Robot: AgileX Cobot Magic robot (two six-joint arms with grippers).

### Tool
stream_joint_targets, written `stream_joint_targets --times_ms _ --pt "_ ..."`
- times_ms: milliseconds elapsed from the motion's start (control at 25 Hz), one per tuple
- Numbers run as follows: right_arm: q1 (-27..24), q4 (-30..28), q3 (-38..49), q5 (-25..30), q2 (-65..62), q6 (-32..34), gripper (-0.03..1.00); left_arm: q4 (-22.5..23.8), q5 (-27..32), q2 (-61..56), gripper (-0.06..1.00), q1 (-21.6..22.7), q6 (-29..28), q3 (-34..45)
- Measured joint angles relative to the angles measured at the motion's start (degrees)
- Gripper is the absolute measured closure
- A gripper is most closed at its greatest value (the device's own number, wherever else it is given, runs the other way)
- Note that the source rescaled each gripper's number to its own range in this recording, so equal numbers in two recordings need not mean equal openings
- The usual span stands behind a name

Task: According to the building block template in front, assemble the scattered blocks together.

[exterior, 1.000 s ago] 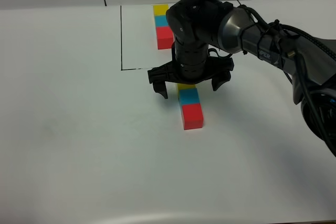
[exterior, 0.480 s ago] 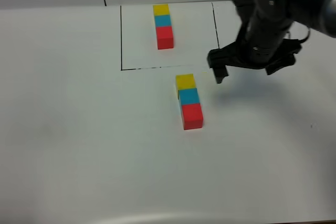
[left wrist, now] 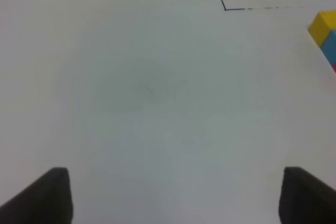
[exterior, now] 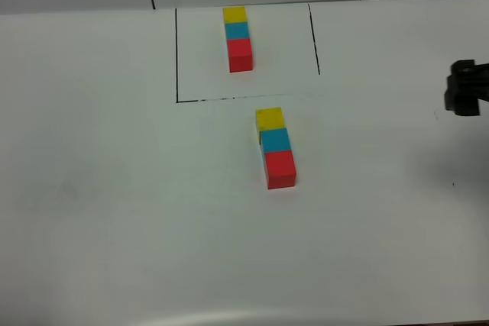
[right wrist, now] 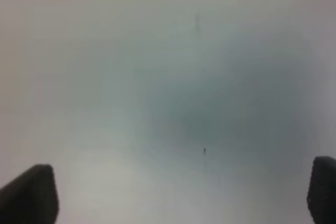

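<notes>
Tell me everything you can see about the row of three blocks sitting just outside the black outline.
The row of three blocks lies flat on the white table, just outside the black outline. The cubes look plain and matte: yellow nearest the outline, cyan-blue in the middle, red at the near end. They touch face to face; the yellow one sits slightly off line. Neither hand touches them.

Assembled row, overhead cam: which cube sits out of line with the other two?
The yellow cube, at the end nearest the outlined template. It sits shifted slightly left of the cyan cube and red cube, which line up flush.
</notes>
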Motion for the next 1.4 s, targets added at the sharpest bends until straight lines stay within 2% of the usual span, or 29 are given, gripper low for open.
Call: stream_joint_targets --times_ms 480,920,1200,1400 --pt "-1.61 0.06 11.43 1.0 -24.45 -2.18 0.05 0.0 0.0 0.0 0.12 0.0 0.0 0.0" --pt "-1.61 0.06 17.0 7.96 -47.36 -2.07 0.05 0.0 0.0 0.0 0.12 0.0 0.0 0.0" --pt "-1.61 0.06 19.3 15.41 -59.25 0.14 0.05 0.0 0.0 0.0 0.12 0.0 0.0 0.04" --pt "-1.61 0.06 22.71 17.49 -66.38 0.26 0.05 0.0 0.0 0.0 0.12 0.0 0.0 0.04"
